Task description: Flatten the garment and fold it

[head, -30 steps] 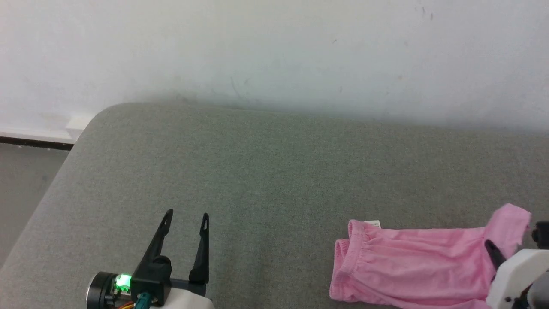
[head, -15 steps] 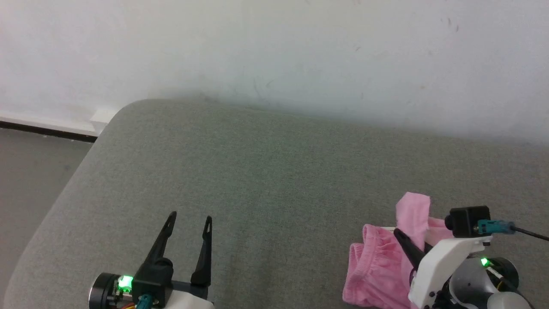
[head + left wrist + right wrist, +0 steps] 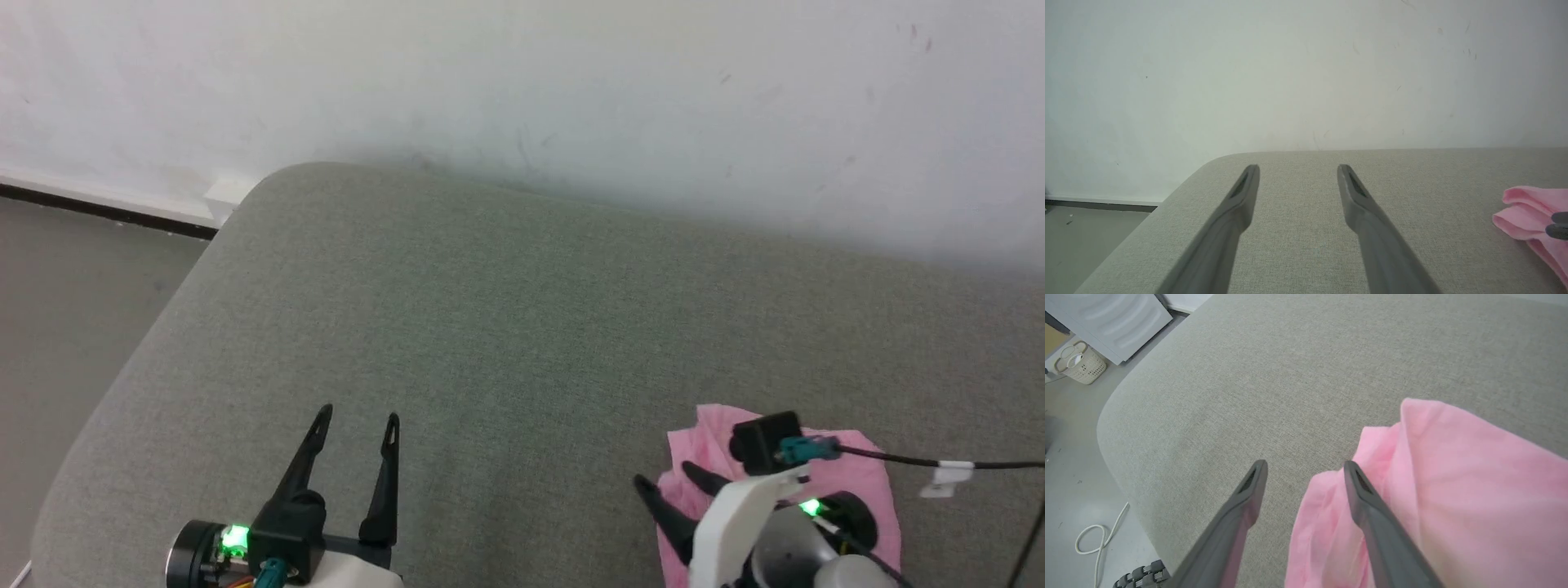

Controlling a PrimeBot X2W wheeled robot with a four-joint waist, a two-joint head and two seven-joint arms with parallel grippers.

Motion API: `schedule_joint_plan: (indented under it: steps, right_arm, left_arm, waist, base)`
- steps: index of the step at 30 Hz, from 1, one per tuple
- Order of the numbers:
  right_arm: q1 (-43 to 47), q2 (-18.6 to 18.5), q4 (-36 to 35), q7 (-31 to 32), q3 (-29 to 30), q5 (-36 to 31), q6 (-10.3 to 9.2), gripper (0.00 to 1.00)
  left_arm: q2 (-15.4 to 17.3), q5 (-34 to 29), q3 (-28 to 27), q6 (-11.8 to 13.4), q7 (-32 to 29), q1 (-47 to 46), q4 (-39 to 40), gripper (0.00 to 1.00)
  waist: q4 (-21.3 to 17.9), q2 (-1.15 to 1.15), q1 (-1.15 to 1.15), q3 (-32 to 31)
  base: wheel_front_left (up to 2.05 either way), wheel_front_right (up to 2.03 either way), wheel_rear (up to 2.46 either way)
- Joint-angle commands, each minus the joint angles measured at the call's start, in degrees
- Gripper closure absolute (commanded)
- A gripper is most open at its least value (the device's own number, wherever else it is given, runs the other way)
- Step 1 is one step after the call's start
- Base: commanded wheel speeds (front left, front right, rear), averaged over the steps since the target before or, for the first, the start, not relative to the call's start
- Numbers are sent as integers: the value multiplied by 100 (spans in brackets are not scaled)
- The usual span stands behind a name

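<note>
**Colleague:** What is nearest to you in the head view?

**Operator:** I see my left gripper (image 3: pixel 358 413) at the lower left, hanging over bare grey cushion (image 3: pixel 522 327). Its two dark fingers are spread with nothing between them. The left wrist view shows the same gap (image 3: pixel 1298 168).

**Colleague:** And the right claw?

**Operator:** My right gripper (image 3: pixel 664 474) is at the lower right, tilted toward the left, and it is released, with the fingers apart. In the right wrist view (image 3: pixel 1305 463) one finger lies over bare cushion and the other over pink cloth. I cannot tell if it touches the fabric.

**Colleague:** Where is the garment?

**Operator:** The garment (image 3: pixel 702 441) is a light pink bunch, doubled over on itself. It lies on the near part of the cushion, well to the right of the rounded left end and partly under my right wrist. The left wrist view catches its folded edge (image 3: pixel 1523 212) at the far right. The right wrist view shows soft layered folds (image 3: pixel 1453 465).

**Colleague:** What is beyond it?

**Operator:** There is more bare cushion, and then a pale scuffed wall (image 3: pixel 522 82) along the back edge. Past the left end is grey floor (image 3: pixel 73 269). The right wrist view also shows a woven basket (image 3: pixel 1075 363) and a loop of white cable (image 3: pixel 1090 539) there.
</note>
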State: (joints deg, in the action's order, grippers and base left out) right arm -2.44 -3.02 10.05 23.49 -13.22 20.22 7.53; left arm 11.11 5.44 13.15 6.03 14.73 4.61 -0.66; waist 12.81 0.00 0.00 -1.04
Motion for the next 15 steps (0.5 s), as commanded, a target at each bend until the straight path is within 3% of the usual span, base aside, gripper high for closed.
schedule_joint_plan:
  steps: [1,8,15]
  right_arm:
    - [-114,13,-45,-59,-173,-51,-4,0]
    - [-448,-103,-621,-207,-529,-123,-4,0]
    - [-1045,-977,-967,-969,-259,-626,-4,0]
  left_arm:
    - [-29,-56,-21,-40,27,-61,-27,0]
    - [-63,-75,-72,-64,27,-51,-43,0]
    - [-145,-22,-182,-78,27,-1,40,0]
  waist:
    - [-38,0,0,-22]
    - [-303,0,0,-144]
    - [-668,0,0,-256]
  base:
    - [0,0,0]
    - [0,0,0]
    - [0,0,0]
